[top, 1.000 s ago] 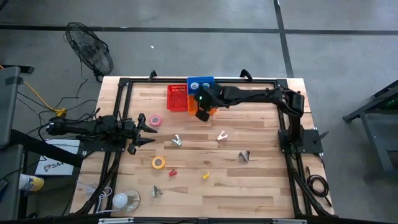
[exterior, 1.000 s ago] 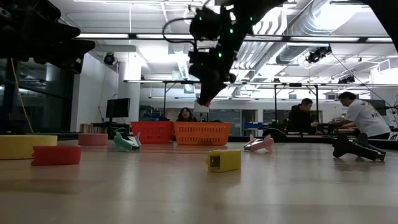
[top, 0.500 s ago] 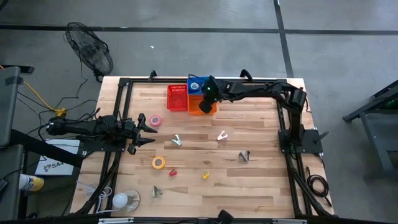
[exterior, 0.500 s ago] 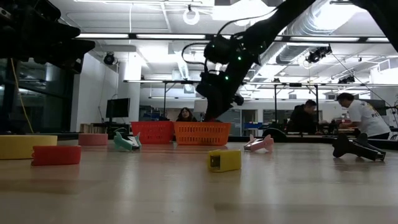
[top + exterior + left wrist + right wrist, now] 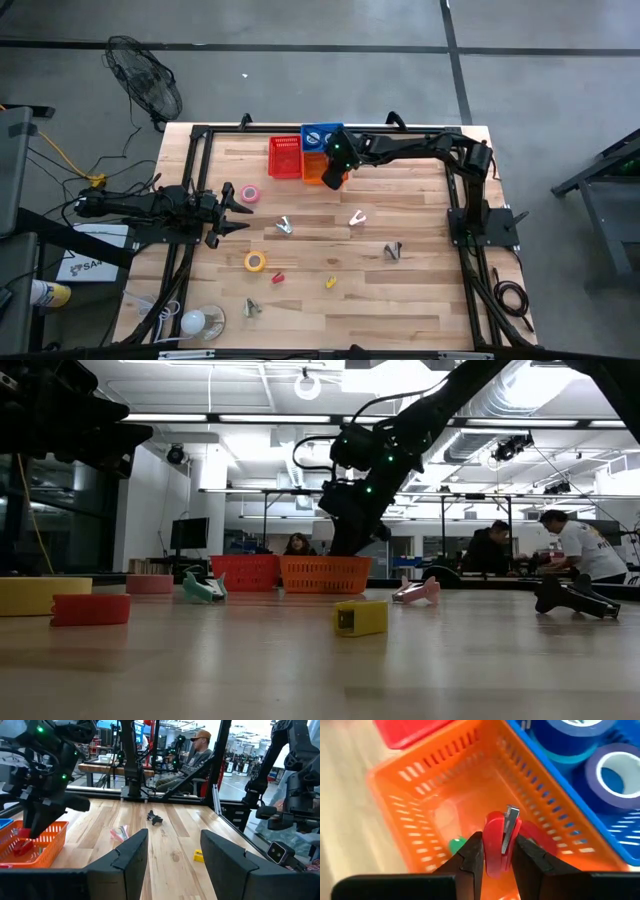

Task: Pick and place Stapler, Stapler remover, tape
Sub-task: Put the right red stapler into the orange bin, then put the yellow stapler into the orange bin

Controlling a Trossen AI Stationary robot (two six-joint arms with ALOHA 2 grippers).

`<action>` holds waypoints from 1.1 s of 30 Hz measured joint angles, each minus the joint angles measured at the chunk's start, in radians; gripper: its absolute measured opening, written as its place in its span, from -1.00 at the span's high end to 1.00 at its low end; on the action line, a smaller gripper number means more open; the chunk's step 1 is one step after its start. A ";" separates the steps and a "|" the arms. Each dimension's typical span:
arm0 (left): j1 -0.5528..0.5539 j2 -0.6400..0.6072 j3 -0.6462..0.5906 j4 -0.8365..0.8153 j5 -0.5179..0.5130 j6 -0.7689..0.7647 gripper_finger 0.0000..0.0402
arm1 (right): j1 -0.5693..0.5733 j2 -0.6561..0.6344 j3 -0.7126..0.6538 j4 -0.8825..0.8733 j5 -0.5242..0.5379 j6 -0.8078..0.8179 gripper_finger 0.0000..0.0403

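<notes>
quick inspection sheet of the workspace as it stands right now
surface: pale wooden plank table, dark frame around it
job's things: red staple remover held over the orange plastic basket; blue tape rolls in the blue basket; pink tape roll and yellow tape roll on the table
clutter: small yellow block, red slotted basket
grippers: right hand shut on the remover; left hand open, waiting at the table's left edge
cables: yellow cable on the floor
surroundings: floor fan; people seated at desks

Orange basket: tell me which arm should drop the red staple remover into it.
Right. Its gripper holds the red staple remover directly above the orange basket. The left gripper waits open at the table's left edge.
</notes>
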 joint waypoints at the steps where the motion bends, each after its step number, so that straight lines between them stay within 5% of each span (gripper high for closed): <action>1: 0.000 0.000 0.000 0.000 0.000 0.000 0.11 | 0.001 0.000 0.000 0.000 -0.011 0.000 0.64; 20: 0.000 0.000 0.000 0.000 0.000 0.000 0.11 | 0.043 0.000 0.000 -0.011 0.032 -0.135 0.18; 33: 0.000 0.000 0.000 0.000 0.000 0.000 0.11 | 0.039 -0.090 0.002 -0.042 0.039 -0.136 0.14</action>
